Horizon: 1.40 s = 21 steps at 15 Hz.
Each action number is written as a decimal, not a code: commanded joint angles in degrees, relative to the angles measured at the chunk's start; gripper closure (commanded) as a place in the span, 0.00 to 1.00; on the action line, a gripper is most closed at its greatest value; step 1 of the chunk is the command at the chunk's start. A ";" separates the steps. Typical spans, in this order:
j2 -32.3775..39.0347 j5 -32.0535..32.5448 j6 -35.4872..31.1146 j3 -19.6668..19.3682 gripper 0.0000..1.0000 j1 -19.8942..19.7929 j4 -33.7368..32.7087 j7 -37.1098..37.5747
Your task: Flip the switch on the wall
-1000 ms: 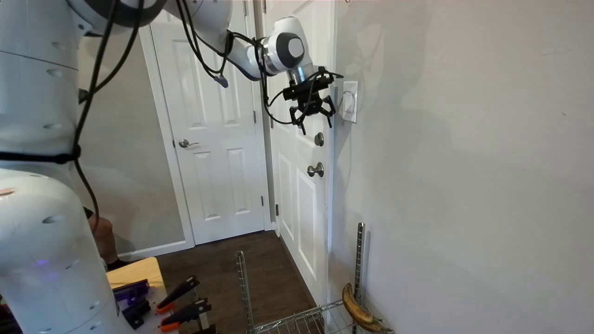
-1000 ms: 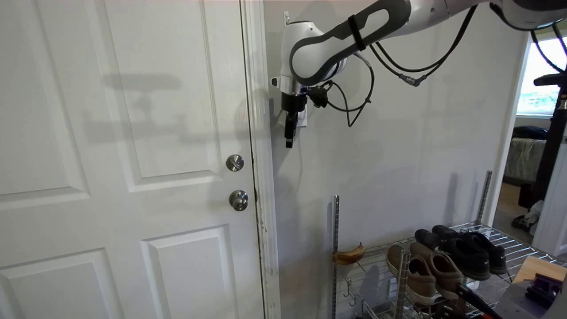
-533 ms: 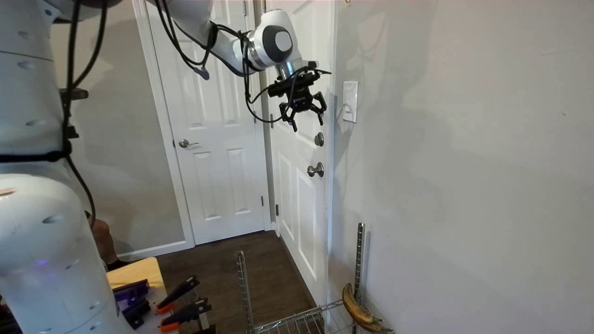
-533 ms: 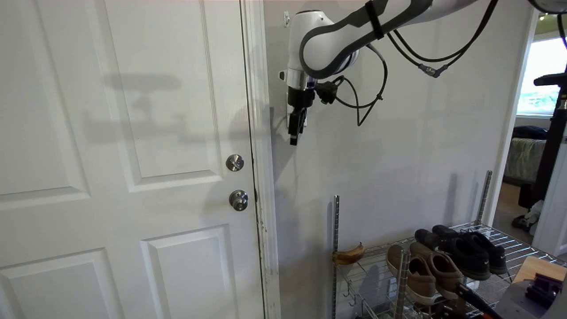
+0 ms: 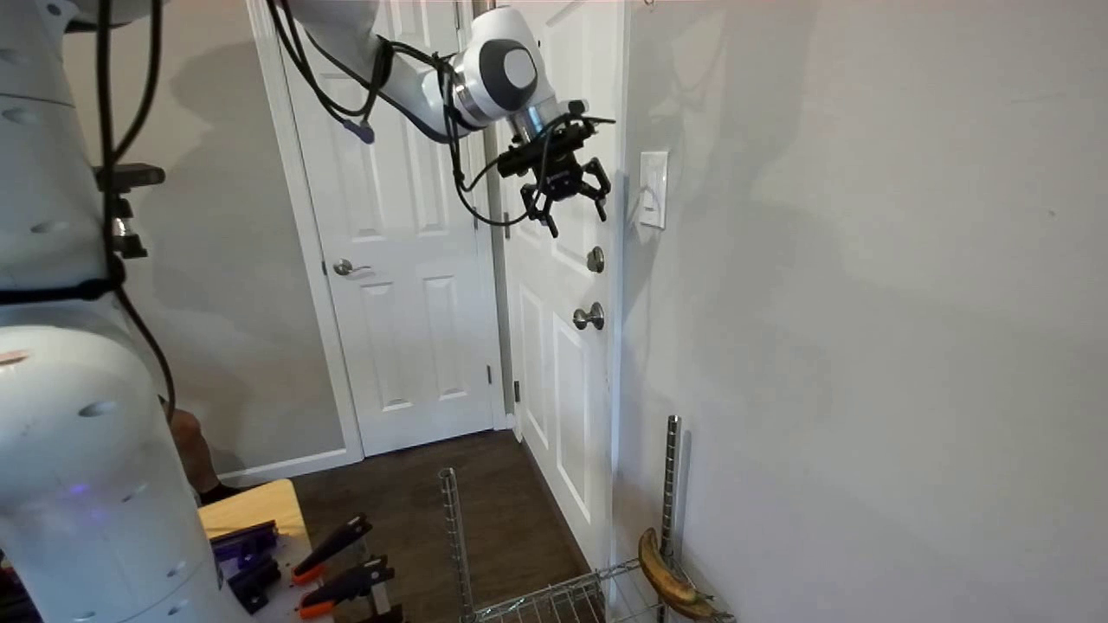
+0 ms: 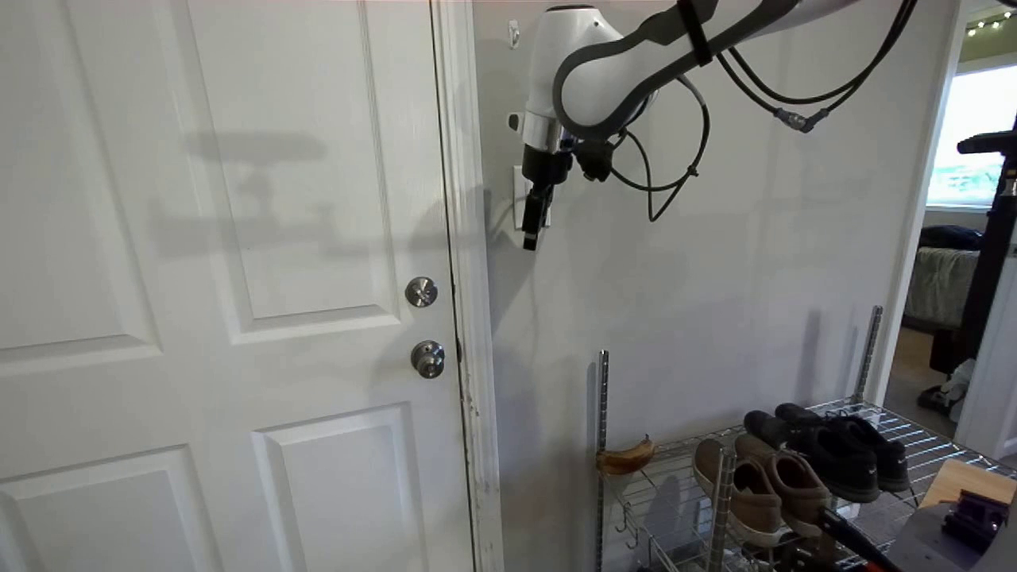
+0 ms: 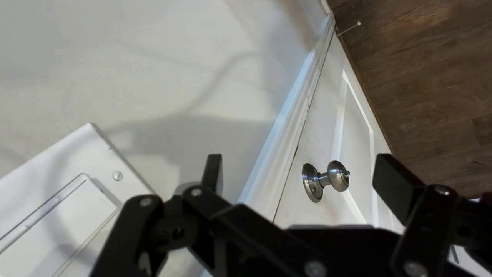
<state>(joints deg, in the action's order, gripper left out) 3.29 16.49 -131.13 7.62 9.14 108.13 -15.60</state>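
The switch point(image 5: 653, 189) is a white upright plate on the light grey wall point(image 5: 866, 311), just beside the door frame. In an exterior view the arm and gripper partly cover the switch point(image 6: 520, 189). In the wrist view the switch point(image 7: 90, 194) is large at lower left, tilted, with a wide paddle and a screw; the left finger hides part of it. My gripper point(image 5: 578, 223) points down in front of the door, apart from the switch and near its lower end in height. The gripper point(image 6: 530, 241) is empty. In the wrist view its fingers point(image 7: 303, 173) stand wide apart.
A white panelled door point(image 6: 318, 381) with a round knob point(image 6: 427, 360) and a deadbolt point(image 6: 421, 291) stands beside the wall. Below is a wire rack point(image 6: 675, 477) with shoes point(image 6: 834, 453) and a banana point(image 6: 626, 458). A hook point(image 6: 514, 33) is above the switch.
The gripper has moved up and farther from the switch, leftward in an exterior view and rightward in an exterior view. More of the switch plate shows. The fingers stay open.
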 commanded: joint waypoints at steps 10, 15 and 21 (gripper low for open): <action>3.03 10.59 -2.40 -1.36 0.00 -0.83 -3.29 -0.87; 5.38 12.12 -5.19 -2.69 0.00 -1.31 -4.58 0.15; 5.04 17.71 -6.90 -3.41 0.00 -0.56 -4.19 2.13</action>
<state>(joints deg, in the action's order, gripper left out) 8.87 30.92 -135.94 4.33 8.52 103.78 -15.14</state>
